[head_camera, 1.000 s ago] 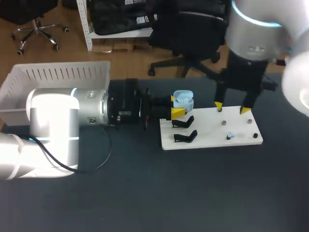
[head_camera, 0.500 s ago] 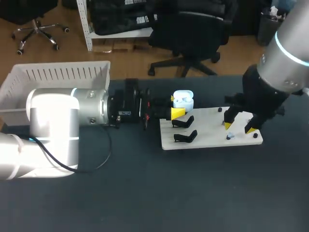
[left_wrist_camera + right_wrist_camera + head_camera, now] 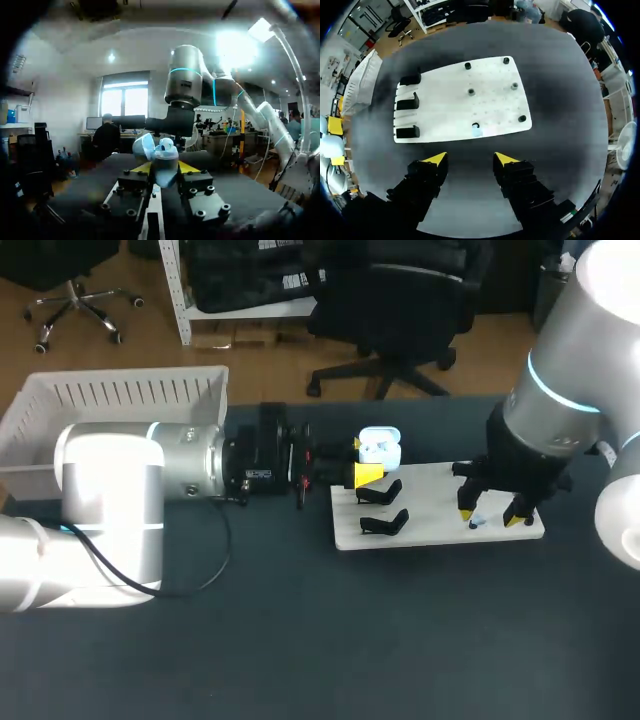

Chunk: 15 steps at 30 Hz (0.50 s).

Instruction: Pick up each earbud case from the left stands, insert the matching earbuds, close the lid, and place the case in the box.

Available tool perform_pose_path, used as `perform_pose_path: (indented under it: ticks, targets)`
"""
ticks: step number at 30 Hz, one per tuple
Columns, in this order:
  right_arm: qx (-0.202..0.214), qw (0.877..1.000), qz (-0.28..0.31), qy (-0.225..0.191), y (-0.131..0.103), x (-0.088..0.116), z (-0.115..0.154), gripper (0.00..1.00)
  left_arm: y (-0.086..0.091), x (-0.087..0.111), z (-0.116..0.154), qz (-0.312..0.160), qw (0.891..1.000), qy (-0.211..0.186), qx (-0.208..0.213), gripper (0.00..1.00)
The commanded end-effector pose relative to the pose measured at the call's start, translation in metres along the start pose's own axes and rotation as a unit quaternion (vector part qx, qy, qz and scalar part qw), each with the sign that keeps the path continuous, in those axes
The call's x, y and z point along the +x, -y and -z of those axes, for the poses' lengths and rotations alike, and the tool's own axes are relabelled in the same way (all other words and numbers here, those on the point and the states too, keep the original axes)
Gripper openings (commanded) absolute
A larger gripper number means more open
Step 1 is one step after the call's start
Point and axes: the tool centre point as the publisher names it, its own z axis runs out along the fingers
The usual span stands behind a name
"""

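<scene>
The left gripper (image 3: 362, 459) is pinching the earbud case (image 3: 379, 448) between its yellow tips. The case's lid is standing open, and the gripper is holding it just past the stand end of the white board (image 3: 430, 528). From the left wrist the case is filling the gap between the fingers, and whether the pale lump inside it is an earbud is hard to make out. From overhead only two black stands (image 3: 380, 492) are showing, the left fingers covering the third, while the right wrist view is taking in all three in a row. The right gripper (image 3: 489, 516) is hanging over the board's other end with its fingers spread, gripping nothing. A small pale-blue earbud (image 3: 477, 131) is lying on the board just ahead of them, among dark pegs (image 3: 470, 91). A label on the left arm (image 3: 150, 480) is too small to read. The white box (image 3: 120, 390) is sitting behind that arm, partly hidden by it.
</scene>
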Motion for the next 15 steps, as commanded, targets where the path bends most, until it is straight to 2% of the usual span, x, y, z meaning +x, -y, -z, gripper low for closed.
perform_pose_path:
  ticks: [1,15]
  targets:
    - [-0.002,1.0,0.0,0.008,0.004,-0.006,-0.014,0.49,0.001,0.001,0.0,-0.002,1.0,0.002,-0.003,0.0]
    - [0.004,1.0,0.011,0.013,0.008,-0.018,-0.03,0.44,0.001,0.001,0.0,-0.002,1.0,0.002,-0.003,0.0]
